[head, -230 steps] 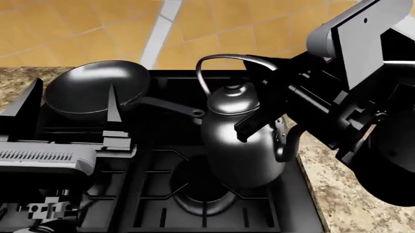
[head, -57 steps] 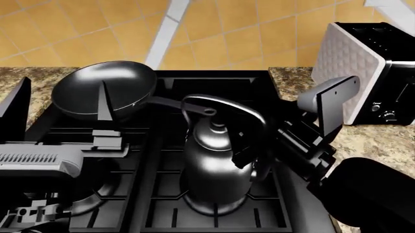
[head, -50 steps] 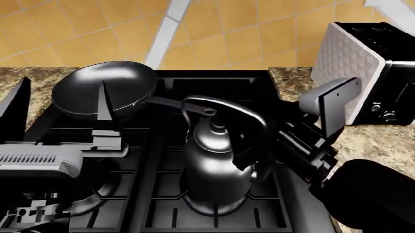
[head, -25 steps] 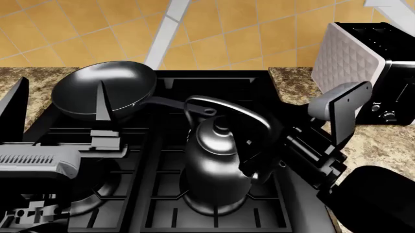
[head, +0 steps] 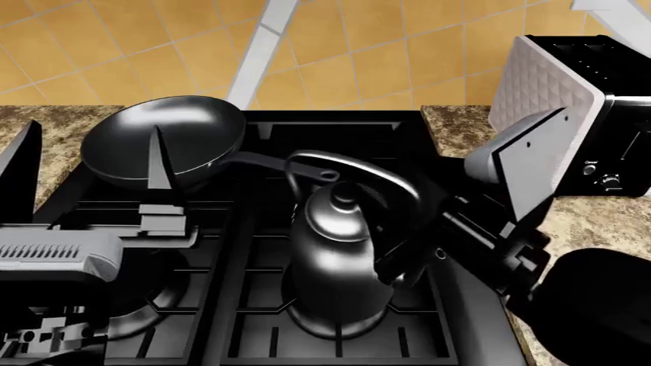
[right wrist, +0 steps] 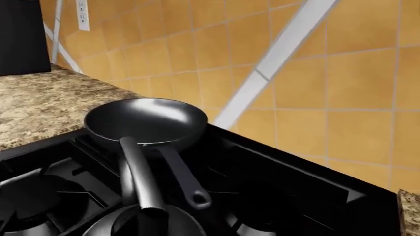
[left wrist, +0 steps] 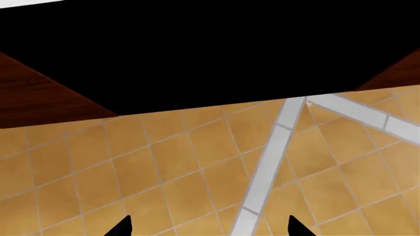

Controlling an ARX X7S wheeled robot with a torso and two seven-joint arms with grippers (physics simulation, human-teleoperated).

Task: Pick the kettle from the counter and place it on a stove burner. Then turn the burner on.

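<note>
Kettle is already parked on the front burner, pan at its 10 o'clock. Right claw is seen by the handle; a grip can't be told. Left claw is spread, empty. Burner's not yet lit, by the look.

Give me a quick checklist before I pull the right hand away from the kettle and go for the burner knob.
1. Kettle over a stove burner, off the counter: ok.
2. Kettle upright: ok.
3. Kettle base fully seated on the grate: cannot tell.
4. Right hand released from the handle: cannot tell, kettle hides the fingertips.
5. Frying pan clear of the kettle body: ok.
6. Burner knob in view: not ok, none visible.
</note>
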